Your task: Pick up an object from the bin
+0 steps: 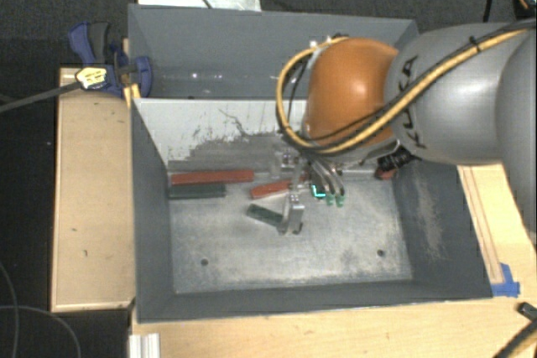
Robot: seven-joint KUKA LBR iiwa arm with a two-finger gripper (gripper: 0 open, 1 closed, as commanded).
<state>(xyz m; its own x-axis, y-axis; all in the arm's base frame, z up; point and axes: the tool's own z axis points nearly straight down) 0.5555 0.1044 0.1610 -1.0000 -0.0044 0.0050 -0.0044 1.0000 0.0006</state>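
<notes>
My gripper (294, 216) hangs low over the middle of the bin floor, under the arm's orange cover. A small dark green block (265, 215) lies flat just to its left, its right end touching or nearly touching the gripper's tip. A short red block (268, 190) lies a little farther back, close to the gripper's upper part. Nothing can be seen held in the gripper.
A long red bar (211, 177) and a dark green bar (197, 192) lie side by side at the back left of the floor. A small red thing (384, 173) peeks out from under the arm at the right wall.
</notes>
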